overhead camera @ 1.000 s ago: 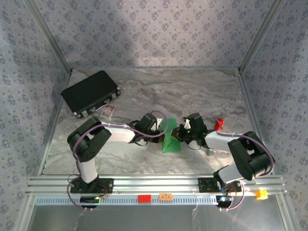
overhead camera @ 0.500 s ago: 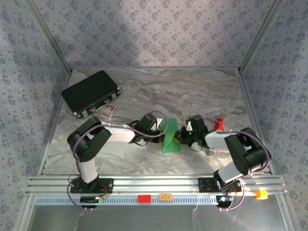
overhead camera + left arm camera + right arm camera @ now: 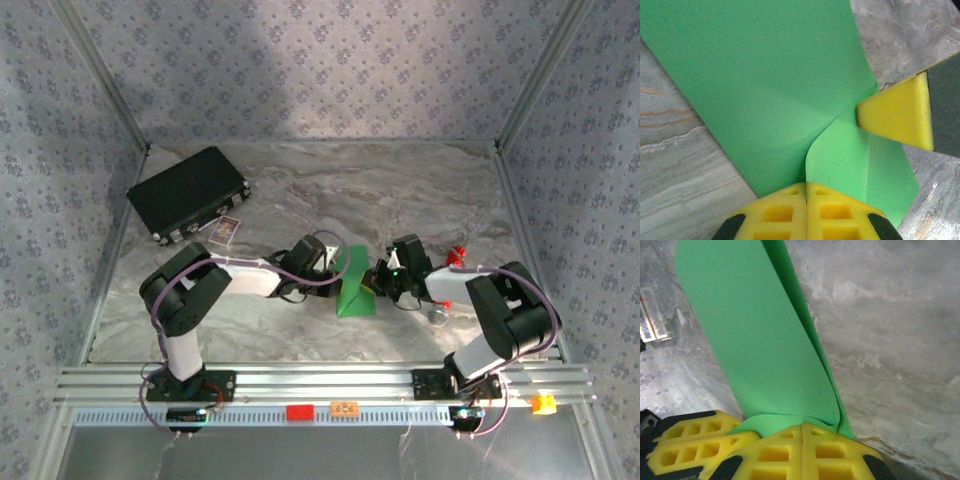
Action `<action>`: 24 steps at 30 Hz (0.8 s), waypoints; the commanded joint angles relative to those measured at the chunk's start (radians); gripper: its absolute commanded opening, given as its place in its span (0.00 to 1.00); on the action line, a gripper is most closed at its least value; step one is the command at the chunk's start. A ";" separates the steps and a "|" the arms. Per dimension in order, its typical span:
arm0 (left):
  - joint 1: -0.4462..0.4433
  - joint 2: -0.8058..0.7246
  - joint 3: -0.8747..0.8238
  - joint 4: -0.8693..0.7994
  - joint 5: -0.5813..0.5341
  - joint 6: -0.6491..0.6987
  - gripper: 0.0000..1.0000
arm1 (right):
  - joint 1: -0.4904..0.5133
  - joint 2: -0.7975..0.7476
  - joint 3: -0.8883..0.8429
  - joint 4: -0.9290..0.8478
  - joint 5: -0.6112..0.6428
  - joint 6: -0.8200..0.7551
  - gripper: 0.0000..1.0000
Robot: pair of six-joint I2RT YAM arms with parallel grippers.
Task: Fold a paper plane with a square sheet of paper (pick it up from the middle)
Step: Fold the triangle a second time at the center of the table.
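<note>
Aluminium rail ran along the near edge of the tabletop, carrying a red tag, an orange tag and the bases of both arms. From there the left arm and the right arm bent inward and met near the middle of the tabletop, with the bright-green square sheet of paper between them.

The sheet was partly folded: its nearer part lay low on the marbled surface and its farther part tilted upward. The left jaws were closed on it. In the left wrist view their yellow pads pressed together at the end of a curved fold in the green sheet, and a pad of the other arm touched the paper's right edge. The right jaws were shut and pressing on the paper. In the right wrist view their pads met where a rolled-over flap of the sheet came down, with the left arm's pad just beside them.

Near the right arm sat a small round silvery thing, and a little farther back a small red cylinder. Toward the far left lay a small card just beside a black rectangular case. Patterned walls closed the scene behind.
</note>
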 commanded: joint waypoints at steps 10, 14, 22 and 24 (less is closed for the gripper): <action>-0.008 0.012 -0.026 -0.057 -0.012 0.006 0.00 | -0.112 -0.008 -0.023 -0.032 0.027 -0.007 0.01; -0.008 0.010 -0.030 -0.055 -0.013 0.006 0.00 | -0.130 -0.032 -0.018 -0.019 0.044 0.008 0.02; -0.008 0.010 -0.025 -0.058 -0.010 0.010 0.00 | -0.009 -0.209 0.012 -0.069 0.119 -0.064 0.01; -0.007 0.008 -0.023 -0.059 -0.011 0.012 0.00 | 0.027 -0.196 0.025 -0.080 0.086 -0.083 0.01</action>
